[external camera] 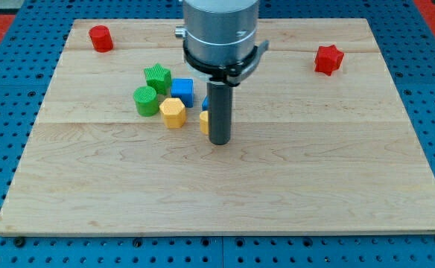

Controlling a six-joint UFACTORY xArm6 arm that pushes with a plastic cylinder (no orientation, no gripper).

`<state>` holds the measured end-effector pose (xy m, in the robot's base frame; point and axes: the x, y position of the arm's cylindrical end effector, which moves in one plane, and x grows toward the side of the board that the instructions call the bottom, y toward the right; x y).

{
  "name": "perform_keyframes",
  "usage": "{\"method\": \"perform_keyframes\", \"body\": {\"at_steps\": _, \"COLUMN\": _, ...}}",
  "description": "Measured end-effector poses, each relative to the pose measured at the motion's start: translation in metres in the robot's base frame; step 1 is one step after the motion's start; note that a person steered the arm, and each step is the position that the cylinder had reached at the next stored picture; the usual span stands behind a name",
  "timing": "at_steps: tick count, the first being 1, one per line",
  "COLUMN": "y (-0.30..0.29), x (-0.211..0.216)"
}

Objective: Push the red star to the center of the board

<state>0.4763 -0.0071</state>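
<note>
The red star lies near the view's top right of the wooden board. My tip stands near the board's middle, well to the left of and below the red star, not touching it. A yellow block is partly hidden just behind the rod on its left, and a sliver of a blue block shows above it.
Left of the rod lies a cluster: a green star, a green cylinder, a blue cube and a yellow hexagon. A red cylinder sits at the top left.
</note>
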Motion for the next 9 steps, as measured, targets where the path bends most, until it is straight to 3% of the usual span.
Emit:
{"method": "perform_keyframes", "body": {"at_steps": 1, "y": 0.004, "x": 0.000}}
{"method": "perform_keyframes", "body": {"at_steps": 2, "y": 0.056, "x": -0.005}}
{"method": "perform_keyframes", "body": {"at_steps": 4, "y": 0.186, "x": -0.078}}
{"method": "perform_keyframes", "body": {"at_steps": 5, "y": 0.198, "x": -0.120}}
{"method": "perform_keyframes", "body": {"at_steps": 6, "y": 0.238, "x": -0.127}}
{"method": "perform_keyframes", "body": {"at_steps": 7, "y": 0.256, "x": -0.134}}
{"method": "perform_keyframes", "body": {"at_steps": 9, "y": 0.197, "x": -0.165}}
